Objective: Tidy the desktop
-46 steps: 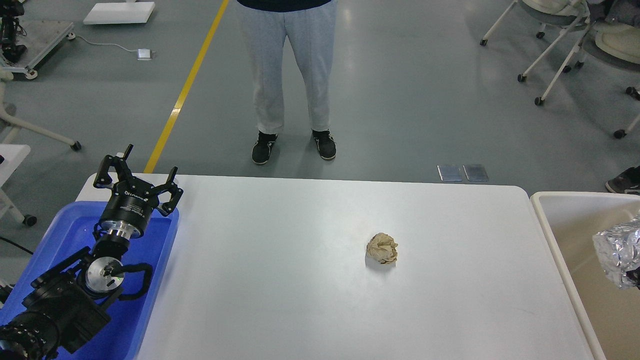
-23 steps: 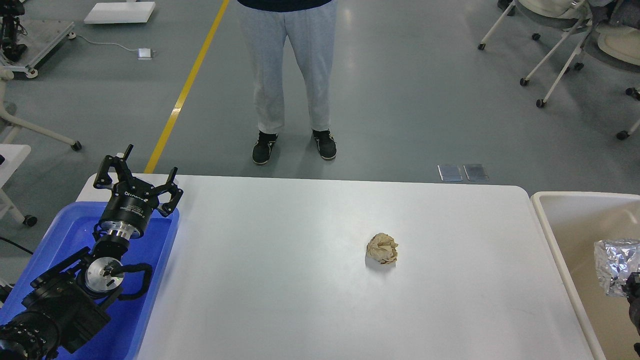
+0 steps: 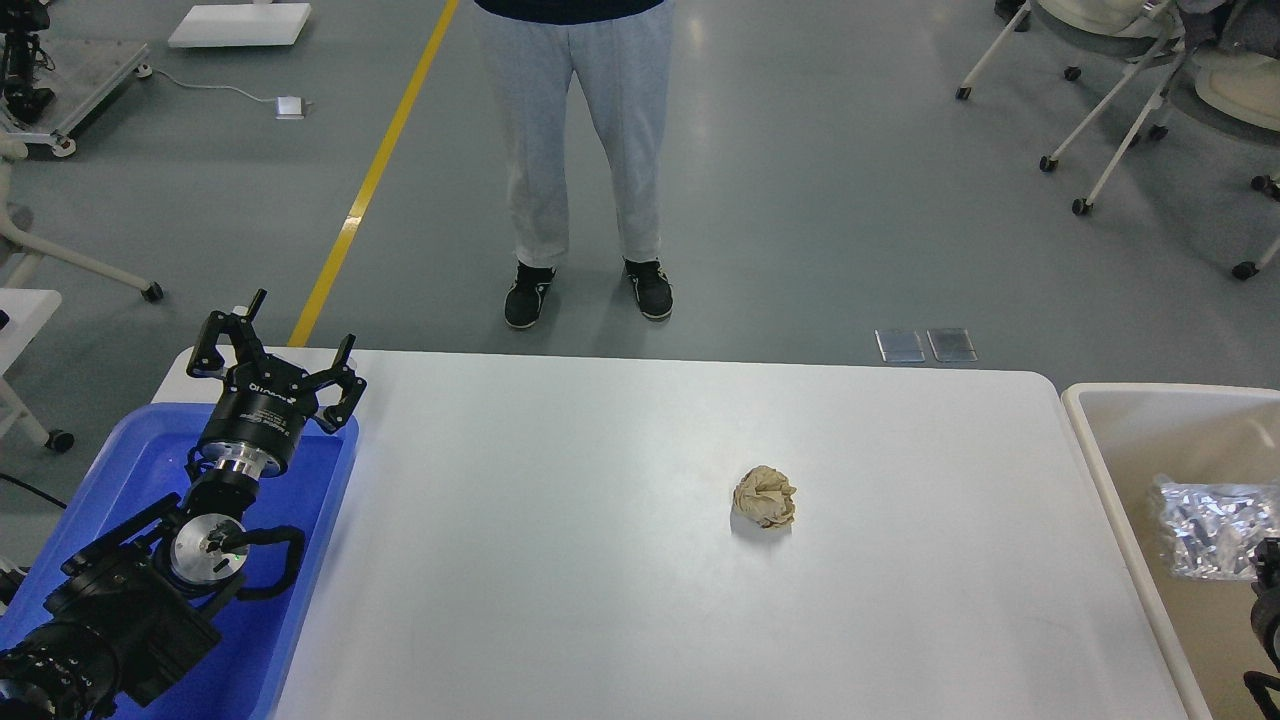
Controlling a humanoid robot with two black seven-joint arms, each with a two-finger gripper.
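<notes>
The table is a smooth, matte white slab with rounded corners, filling the lower middle of the head view, with a blue plastic tray along its left edge and a beige tub along its right edge. A crumpled ball of tan paper, creased and roughly round, sits alone on the table, right of centre and well apart from every edge. The left hand is black metal with jointed linkages, mounted on a ribbed black and silver wrist; it hangs above the far end of the tray by the table's far left corner, its 2 fingers spread wide with nothing between them. Inside the tub lies a wad of crinkled, shiny silver foil, flattened and irregular. Only a dark sliver of the right hand shows at the frame's lower right, just below the foil, and I cannot tell whether its fingers are spread or pressed together. Compared with 0.5 s ago, the foil sits lower in the tub and looks wider and flatter, while the paper ball and the left hand are where they were. Beyond the far edge a person in pale grey trousers and black shoes stands on the grey floor.
</notes>
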